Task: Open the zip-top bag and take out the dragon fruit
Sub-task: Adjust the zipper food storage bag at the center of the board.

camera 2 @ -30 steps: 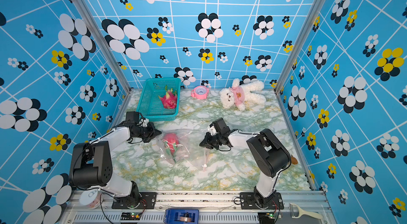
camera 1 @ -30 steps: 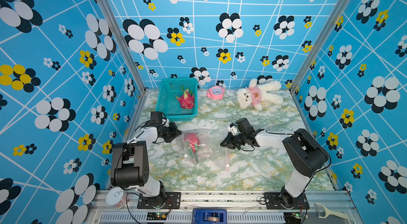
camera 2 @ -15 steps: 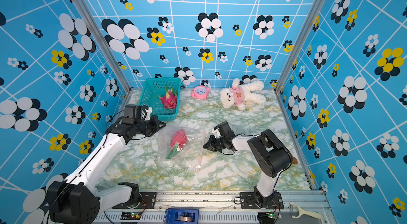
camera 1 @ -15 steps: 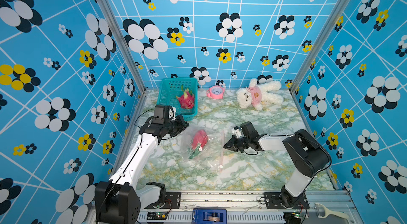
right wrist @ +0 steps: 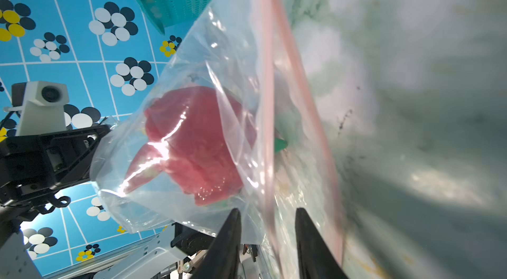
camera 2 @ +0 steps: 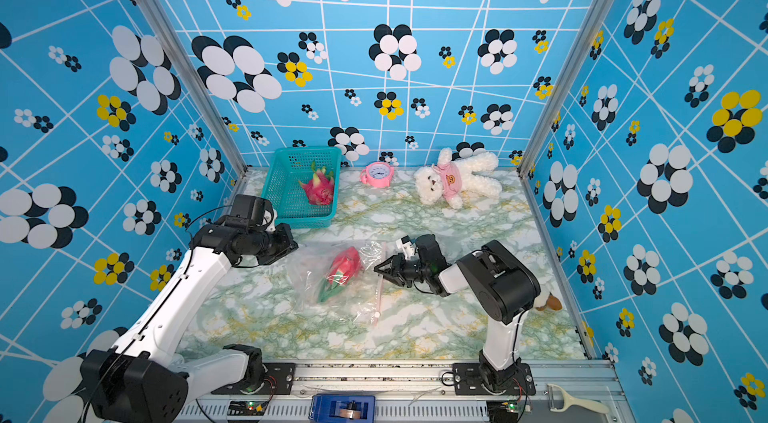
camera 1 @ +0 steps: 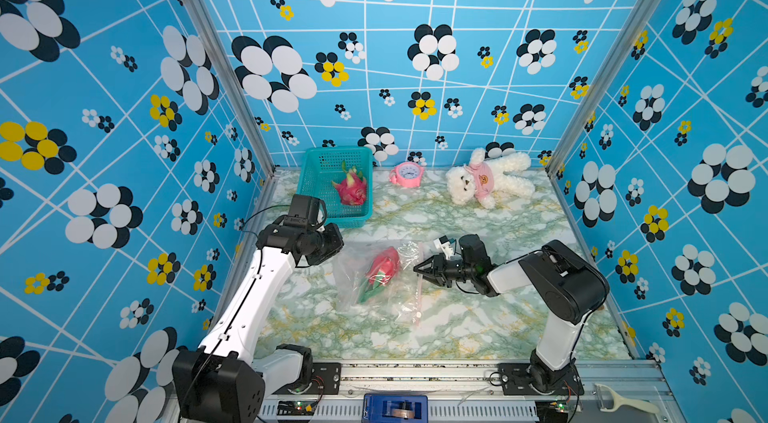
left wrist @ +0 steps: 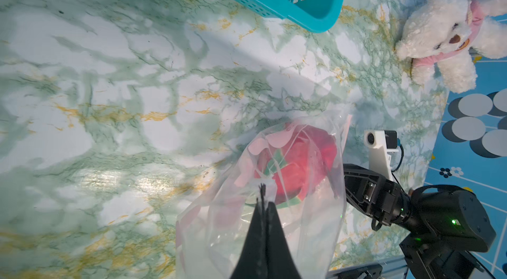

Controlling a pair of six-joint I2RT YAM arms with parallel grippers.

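**A:** What was the step in hand, and how was it best done?

**B:** Opening the bag (camera 1: pixel 374 288), I judged. The right gripper (right wrist: pixel 267 210) needed to take only one lip of the zip strip (right wrist: pixel 267 99), close to its edge. A pull away from the other arm, low and steady, would then peel the seal instead of dragging the whole bag. Catching both lips would have left it shut.

**A:** How did its fingers (right wrist: pixel 227 239) stand?

**B:** Partly apart, with nothing in them. The strip ran through the gap between the two tips, and I could not tell whether either tip touched it.

**A:** And the other arm?

**B:** The left gripper (left wrist: pixel 262 203) was fully closed, and it looked pinched on the bag's plastic at the end opposite the strip. That end rode up off the table (camera 1: pixel 478 329), so the film hung fairly taut as an anchor.

**A:** Where was the dragon fruit (camera 1: pixel 384 269)?

**B:** Inside the bag, about midway between the two grippers, just behind the strip as seen from the right fingers. It was near them but apart, with plastic between. A second one lay in the basket (camera 1: pixel 316 175), well away.
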